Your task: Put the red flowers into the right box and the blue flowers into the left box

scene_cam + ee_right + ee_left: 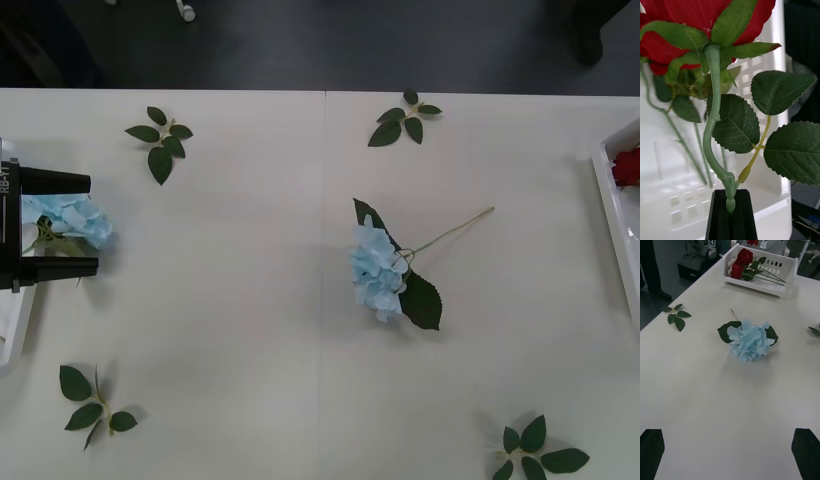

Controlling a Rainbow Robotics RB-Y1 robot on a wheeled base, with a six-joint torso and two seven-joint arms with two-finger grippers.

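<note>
In the front view, a blue flower [381, 270] is seen lying mid-counter [250, 300], awaiting pickup; the left gripper [60, 224] is held with jaws released above the left box [14, 335]. In the right wrist view, a red flower [715, 112] is held by its stem in the right gripper [731, 210] above the right box [779, 56], seemingly for dropping in. In the left wrist view, that blue bloom is seen ahead.

A lab: white worktable [250, 300], equipment [700, 255] on dark floor.
</note>
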